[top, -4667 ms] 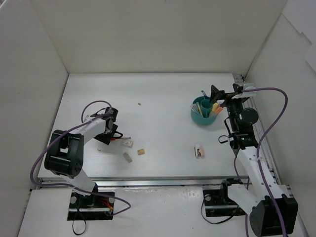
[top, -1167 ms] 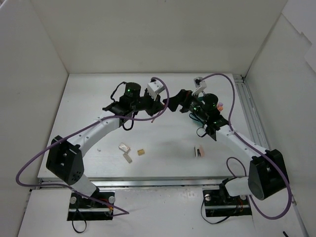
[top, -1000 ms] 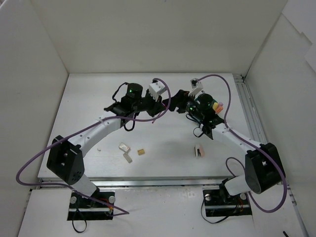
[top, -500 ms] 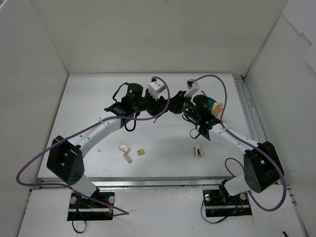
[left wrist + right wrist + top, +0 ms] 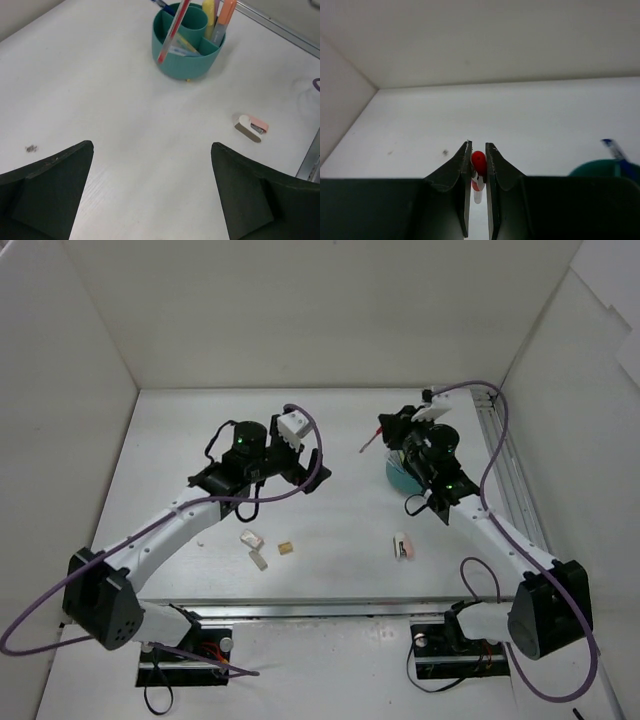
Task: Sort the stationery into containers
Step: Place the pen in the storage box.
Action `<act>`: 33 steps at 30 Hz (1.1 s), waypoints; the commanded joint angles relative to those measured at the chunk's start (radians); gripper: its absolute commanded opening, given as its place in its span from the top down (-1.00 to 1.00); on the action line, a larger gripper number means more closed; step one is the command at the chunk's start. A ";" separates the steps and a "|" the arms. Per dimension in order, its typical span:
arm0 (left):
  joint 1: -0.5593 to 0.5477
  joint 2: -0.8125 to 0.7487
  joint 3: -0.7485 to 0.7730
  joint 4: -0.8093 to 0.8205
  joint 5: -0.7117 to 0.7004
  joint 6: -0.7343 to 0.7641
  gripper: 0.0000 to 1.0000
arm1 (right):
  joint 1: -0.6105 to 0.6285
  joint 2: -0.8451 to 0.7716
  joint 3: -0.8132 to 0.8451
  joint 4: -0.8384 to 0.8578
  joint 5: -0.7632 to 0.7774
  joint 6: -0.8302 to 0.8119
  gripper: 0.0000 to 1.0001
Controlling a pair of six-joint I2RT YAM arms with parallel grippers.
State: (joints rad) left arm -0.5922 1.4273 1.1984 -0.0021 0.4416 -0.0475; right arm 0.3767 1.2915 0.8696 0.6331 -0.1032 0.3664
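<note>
My right gripper [image 5: 478, 150] is shut on a red pen [image 5: 479, 161], whose red end sticks up between the fingers. In the top view the right gripper [image 5: 390, 428] holds that red pen [image 5: 369, 444] tilted just left of the teal container [image 5: 398, 476], which the arm mostly hides. The left wrist view shows the container [image 5: 187, 55] holding yellow and orange markers, with the red pen [image 5: 172, 30] hanging over it. My left gripper [image 5: 152, 146] is open and empty, left of the container in the top view [image 5: 316, 468].
Two white erasers [image 5: 252, 538] [image 5: 259, 559] and a tan eraser [image 5: 286, 548] lie near the table's front left. A pink-and-white item [image 5: 402, 546] lies in front of the container, also in the left wrist view [image 5: 251, 128]. A blue pen [image 5: 615, 149] stands in the container.
The grippers met at mid-table; the right shut on the red pen, the left opened and let it go. The left drew back left, the right carried the pen toward the container.
</note>
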 commanded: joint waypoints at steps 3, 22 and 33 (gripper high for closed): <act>0.093 -0.217 -0.150 0.047 -0.122 -0.087 -0.99 | -0.071 -0.077 0.091 -0.004 0.312 -0.315 0.97; 0.239 -0.265 -0.312 -0.062 -0.172 -0.275 -0.99 | -0.318 0.226 0.238 -0.013 0.195 -0.411 1.00; 0.239 -0.291 -0.353 -0.079 -0.187 -0.296 -0.99 | -0.323 0.275 0.226 0.000 0.132 -0.371 1.00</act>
State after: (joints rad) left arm -0.3588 1.1728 0.8394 -0.1089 0.2646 -0.3267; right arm 0.0593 1.5661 1.0550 0.5419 0.0513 -0.0196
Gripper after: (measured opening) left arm 0.996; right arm 0.107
